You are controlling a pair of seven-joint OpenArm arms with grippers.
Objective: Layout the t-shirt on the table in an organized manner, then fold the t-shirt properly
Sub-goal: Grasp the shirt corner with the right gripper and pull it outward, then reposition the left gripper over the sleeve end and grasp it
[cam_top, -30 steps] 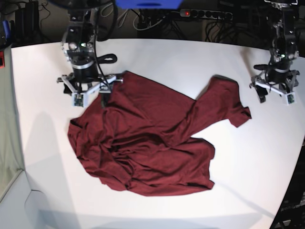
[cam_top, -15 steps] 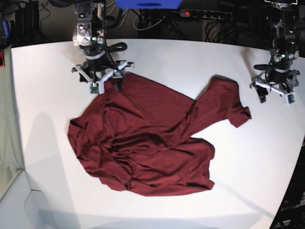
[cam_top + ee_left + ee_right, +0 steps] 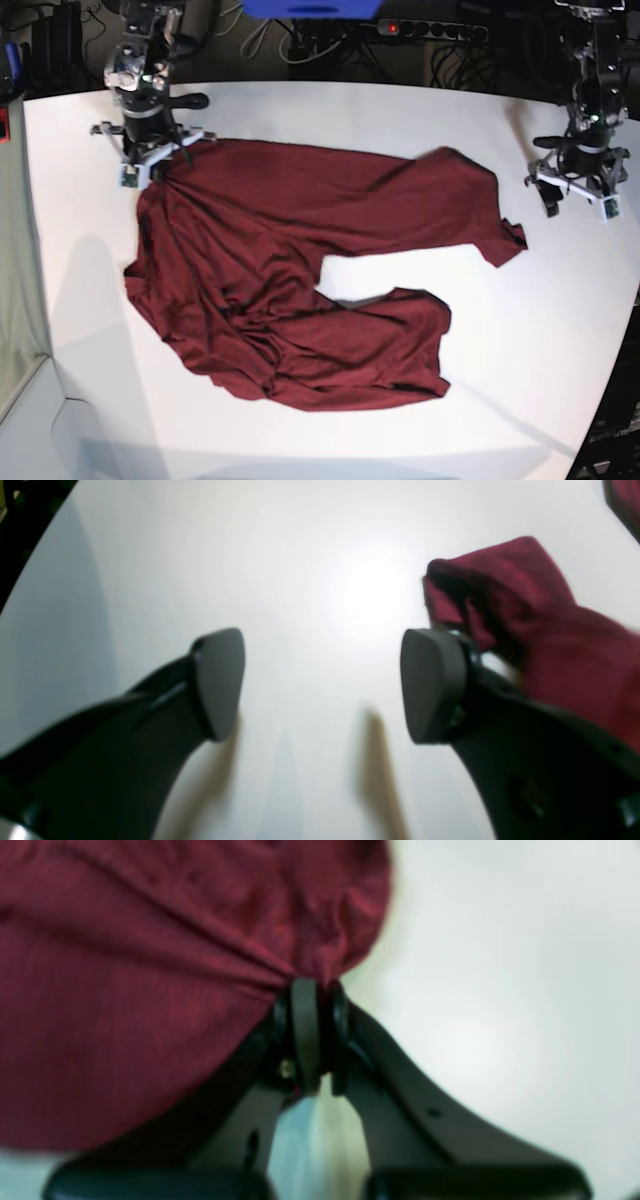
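Maroon and wrinkled, the t-shirt (image 3: 290, 280) sprawls across the white table (image 3: 420, 120), its bunched body near me and one long band stretching left to right along the far side. My right gripper (image 3: 307, 990) pinches the far-left corner tight, while my left gripper (image 3: 578, 190) hovers with jaws apart just beside the sleeve.

Base view high, overlooking table (image 3: 330, 110); wrist views close, sharing t-shirt (image 3: 280, 290)
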